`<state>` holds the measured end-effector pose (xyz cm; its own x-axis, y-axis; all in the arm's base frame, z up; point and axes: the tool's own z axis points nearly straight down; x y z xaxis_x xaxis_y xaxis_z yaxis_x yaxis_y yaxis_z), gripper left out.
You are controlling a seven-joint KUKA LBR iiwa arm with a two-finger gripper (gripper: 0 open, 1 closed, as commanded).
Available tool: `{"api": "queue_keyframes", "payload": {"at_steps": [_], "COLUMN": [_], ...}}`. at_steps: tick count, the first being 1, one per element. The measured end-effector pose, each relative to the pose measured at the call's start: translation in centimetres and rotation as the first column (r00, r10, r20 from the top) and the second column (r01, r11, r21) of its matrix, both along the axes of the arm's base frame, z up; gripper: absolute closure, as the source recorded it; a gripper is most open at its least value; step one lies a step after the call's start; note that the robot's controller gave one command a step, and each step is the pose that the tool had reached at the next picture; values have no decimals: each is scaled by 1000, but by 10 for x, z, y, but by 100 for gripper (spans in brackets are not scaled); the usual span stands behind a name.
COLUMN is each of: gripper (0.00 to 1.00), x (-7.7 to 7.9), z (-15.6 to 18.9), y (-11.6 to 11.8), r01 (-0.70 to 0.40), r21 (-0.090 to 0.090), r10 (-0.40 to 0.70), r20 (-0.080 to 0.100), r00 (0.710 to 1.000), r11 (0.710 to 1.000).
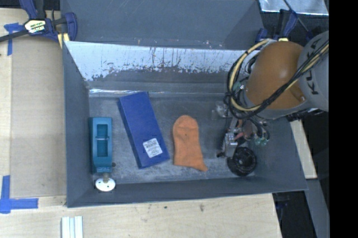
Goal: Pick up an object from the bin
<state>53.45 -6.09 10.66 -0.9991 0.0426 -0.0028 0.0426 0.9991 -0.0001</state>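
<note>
**Claw low at right end of bin, beside black round item**

The claw [234, 141] stands low over the right end of the bin [168, 18] floor, under the arm's orange cover [277, 77] and its looped cables. Whether it is wide or narrow cannot be told, and nothing can be made out in its grip. A black round item [243, 162] lies just beside the claw, towards the bin's near right corner. Next towards the left is an orange soft piece [187, 143], lying lengthwise and apart from the claw. Beyond it is a dark blue flat box [142, 129], tilted, with a white label [152, 147] at its near end. Near the left wall lies a light blue tool [101, 144], with a small white round item [104, 183] at the near left corner.
</note>
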Motion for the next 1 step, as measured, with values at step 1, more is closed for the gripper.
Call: {"api": "queue_keyframes", "payload": {"at_steps": [1], "gripper": [0], "x": [22], "z": [-19], "y": [52], "r01": [22], "r21": [-1], "r10": [-22], "r20": [4], "r00": [1000], "r11": [1000]}}
